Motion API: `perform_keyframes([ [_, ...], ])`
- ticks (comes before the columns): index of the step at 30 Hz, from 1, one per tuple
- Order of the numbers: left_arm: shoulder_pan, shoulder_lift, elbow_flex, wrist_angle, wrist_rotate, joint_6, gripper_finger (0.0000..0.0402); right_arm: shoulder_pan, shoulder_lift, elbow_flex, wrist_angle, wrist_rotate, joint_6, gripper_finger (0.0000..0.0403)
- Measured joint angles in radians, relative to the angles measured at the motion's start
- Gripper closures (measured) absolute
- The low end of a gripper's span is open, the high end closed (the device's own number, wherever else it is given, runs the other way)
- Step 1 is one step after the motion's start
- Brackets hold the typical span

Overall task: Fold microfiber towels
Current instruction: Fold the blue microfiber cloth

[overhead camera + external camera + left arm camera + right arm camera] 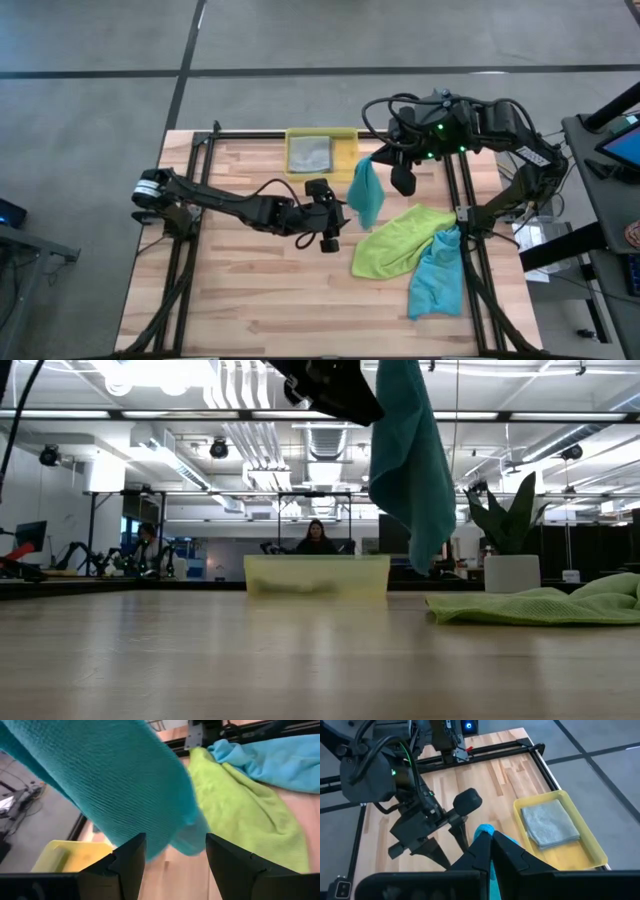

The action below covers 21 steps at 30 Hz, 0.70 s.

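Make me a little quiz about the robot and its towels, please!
1. True or false: the grey towel lies inside the yellow bin.
2. Which gripper holds the hanging teal towel? A) left gripper B) right gripper
3. What colour is the towel lying under the second teal towel?

Key: 1 true; 2 B; 3 lime green.

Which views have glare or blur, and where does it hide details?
Low view: bright ceiling lights glare at the top, and the near table is soft. Left wrist view: the hanging teal towel is so close that it covers the upper left of the picture and looks blurred at its edges. High view: even light, with the green towel clear. Right wrist view: the bin and grey towel are sharp.
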Motion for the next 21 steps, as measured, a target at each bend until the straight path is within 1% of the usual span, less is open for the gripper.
perform_keyframes([
  [11, -0.007, 0.002, 0.000, 0.060, 0.000, 0.001, 0.0210, -0.004, 0.000, 0.000, 0.002, 0.017, 0.011, 0.0394],
  [21, -0.007, 0.013, 0.000, 0.064, 0.001, 0.001, 0.0210, -0.005, 0.000, 0.000, 0.006, 0.019, 0.018, 0.0394],
])
